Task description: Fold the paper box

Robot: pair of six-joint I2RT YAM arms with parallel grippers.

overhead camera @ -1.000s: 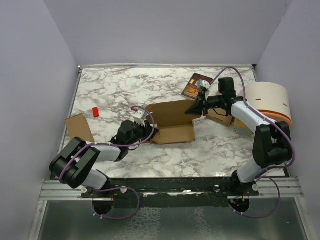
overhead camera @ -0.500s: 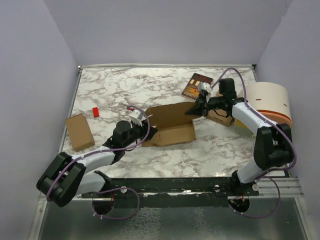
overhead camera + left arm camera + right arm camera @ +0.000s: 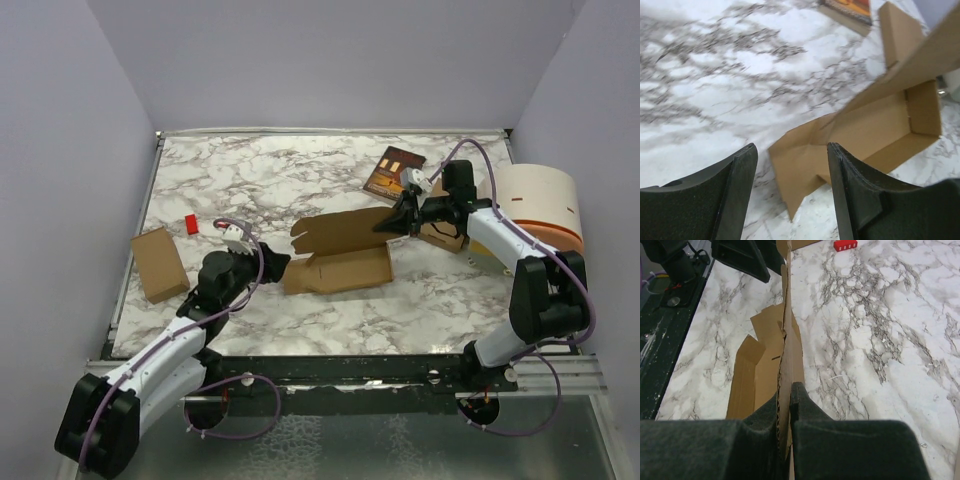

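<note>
Your paper box (image 3: 345,268) is lying in the middle of the marble table (image 3: 250,180). Its tray is half formed and its left flap is spreading flat on the surface. You are pinching the box's far-right wall with the right gripper (image 3: 398,220), jaws closed tight on the cardboard. In the right wrist view the panel is standing on edge between the pads. That grip is probably propping the wall upright and anchoring the box against sliding. Your left gripper (image 3: 268,266) is hovering just beside the left flap, jaws parted and holding nothing. It looks to be lining up on that flap, which is probably next to fold. Further out, the printed booklet (image 3: 393,172) and white drum (image 3: 540,205) are sitting to the right. A tan cardboard piece (image 3: 160,263) and a red block (image 3: 191,224) are resting well apart on the left.
</note>
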